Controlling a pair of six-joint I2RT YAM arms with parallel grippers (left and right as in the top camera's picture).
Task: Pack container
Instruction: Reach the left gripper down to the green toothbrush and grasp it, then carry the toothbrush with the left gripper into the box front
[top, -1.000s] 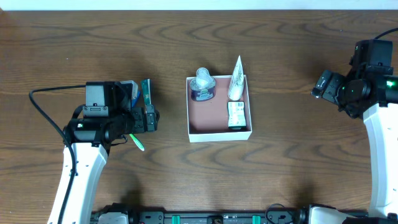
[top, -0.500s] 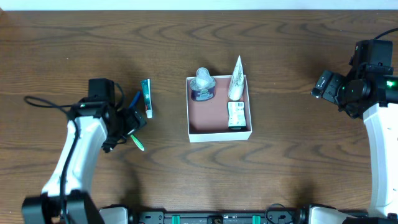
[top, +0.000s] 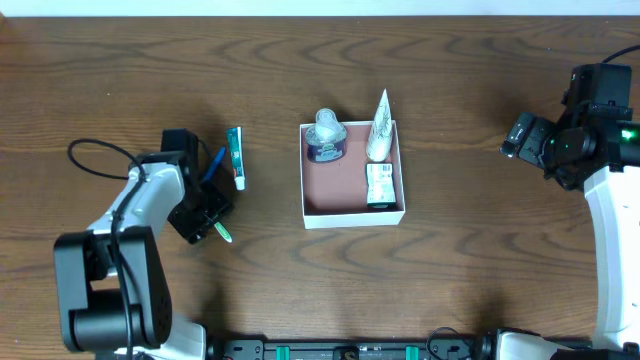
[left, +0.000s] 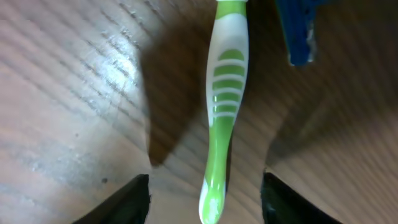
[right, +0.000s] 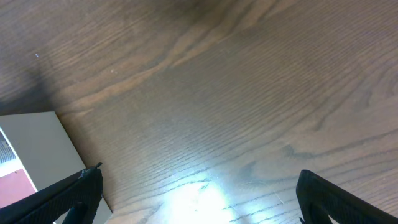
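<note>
Your bench (top: 450, 280) is dark brown wood and fills the overhead view. The right arm (top: 600, 190) stands at its far right edge, well apart from everything else. The left arm (top: 140, 210) bends in from the lower left.

The container (top: 352, 216) sits near the middle of the bench, a white-walled square with a reddish-brown floor. Its white corner also shows at the left edge of the right wrist view.

You already have three things along its far and right sides. A round purple-and-white pack (top: 326, 138) is at the far left corner, reaching over the wall. A white cone-shaped tube (top: 379, 128) is at the far right corner, its tip past the rim. A small labelled box (top: 379, 185) lies against the right wall.

Left of the container, apart from it, a teal tube (top: 236, 157) lies on the bench. A blue item (top: 215, 165) lies just beside that, and a green-and-white toothbrush (top: 221, 231) is nearer you.

Your left tool (left: 205, 193) is spread over that toothbrush. One dark finger (left: 124, 202) stands on each side of the handle's end, with bench showing in both gaps, so it pinches nothing.

Your right tool (right: 199, 193) is spread wide over bare wood and holds nothing.
</note>
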